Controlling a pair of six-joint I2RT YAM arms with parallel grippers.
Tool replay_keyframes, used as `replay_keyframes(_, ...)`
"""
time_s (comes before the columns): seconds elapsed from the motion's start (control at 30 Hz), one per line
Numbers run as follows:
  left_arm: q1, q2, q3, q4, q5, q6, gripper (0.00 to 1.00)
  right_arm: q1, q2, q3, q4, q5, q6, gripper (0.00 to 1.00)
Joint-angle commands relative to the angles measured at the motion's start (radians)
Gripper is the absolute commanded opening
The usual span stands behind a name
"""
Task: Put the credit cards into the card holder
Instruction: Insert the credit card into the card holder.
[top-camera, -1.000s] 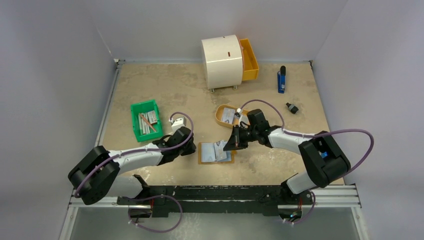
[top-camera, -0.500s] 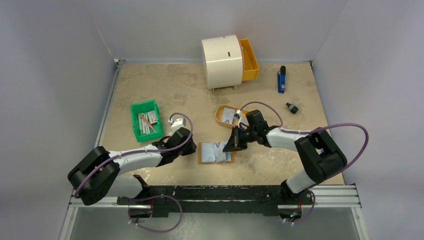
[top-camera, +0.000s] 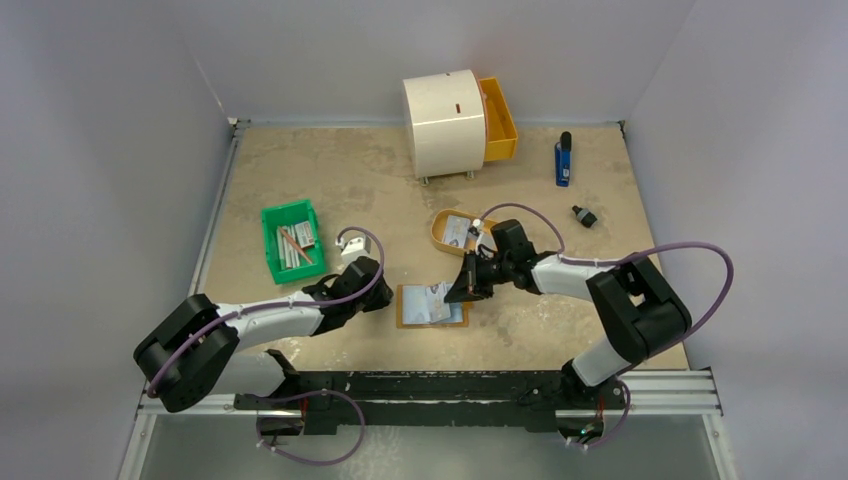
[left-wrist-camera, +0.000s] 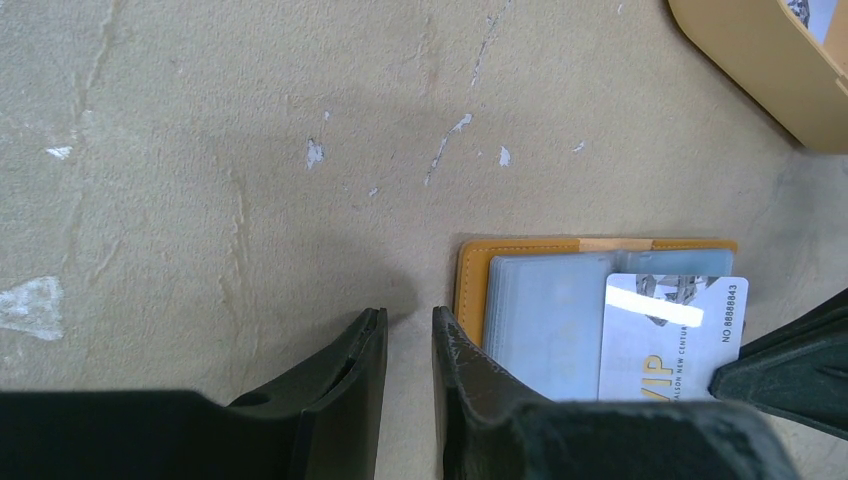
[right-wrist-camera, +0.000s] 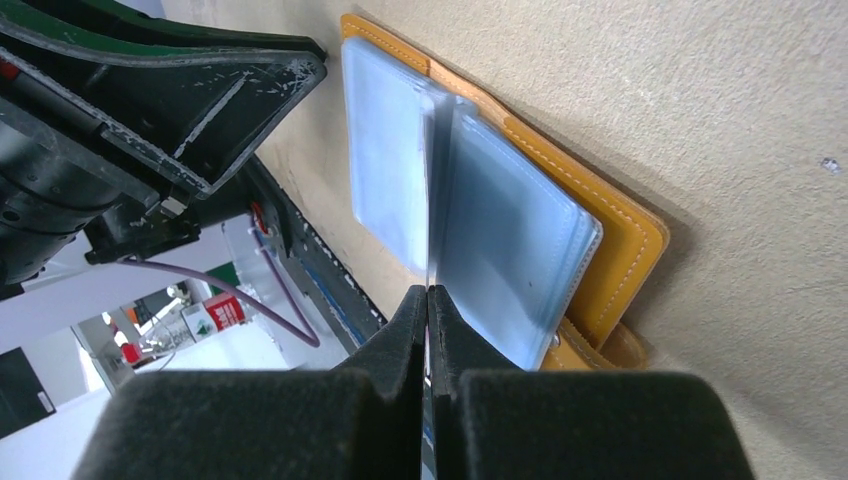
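Pinching a credit card (left-wrist-camera: 672, 335) between tightly closed fingers, the right gripper (top-camera: 468, 288) holds it low over the open card holder (top-camera: 432, 305). The card reaches out ahead of the fingertips across the clear sleeves; whether it touches them I cannot tell. Facing it from the holder's other side, the left gripper (left-wrist-camera: 408, 325) rests low with its jaws a narrow gap apart and only bare tabletop between them, grasping nothing. One of its fingers sits just beside the holder's tan stitched edge.

The table (top-camera: 330, 170) is a sandy, mottled surface, scuffed with white flecks and pale scratches. Plain pale grey walls (top-camera: 120, 120) close it in on three sides. Just beyond the right gripper stands a tan tray (top-camera: 440, 240). A green bin (top-camera: 272, 250) lies out past the left gripper. Far ahead of both, against the back wall, sits a white drum-shaped box (top-camera: 445, 122) with an orange drawer pulled out.
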Motion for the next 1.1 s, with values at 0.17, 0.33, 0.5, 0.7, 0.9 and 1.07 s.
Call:
replay_keyframes(0.17,0.005,0.009,-0.032,-0.049,0.017,0.005,0.23,0.007,0.032,0.018,0.027,-0.029,0.018,0.0)
replay_keyframes(0.33,0.004,0.008,-0.036,-0.032,0.022,0.004,0.23,0.017,0.039,0.018,0.052,-0.03,0.038,0.0)
replay_keyframes(0.5,0.004,0.006,-0.039,-0.011,0.027,0.002,0.23,0.02,0.046,0.018,0.067,-0.021,0.058,0.0)
replay_keyframes(0.7,0.002,0.004,-0.047,-0.003,0.035,-0.001,0.22,0.026,0.057,0.004,0.124,-0.023,0.113,0.0)
replay_keyframes(0.9,0.002,0.003,-0.052,0.004,0.041,-0.002,0.22,0.038,0.074,0.005,0.129,0.0,0.131,0.0)
replay_keyframes(1.07,0.002,0.001,-0.062,0.016,0.048,-0.002,0.22,0.043,0.079,-0.004,0.134,0.027,0.147,0.0)
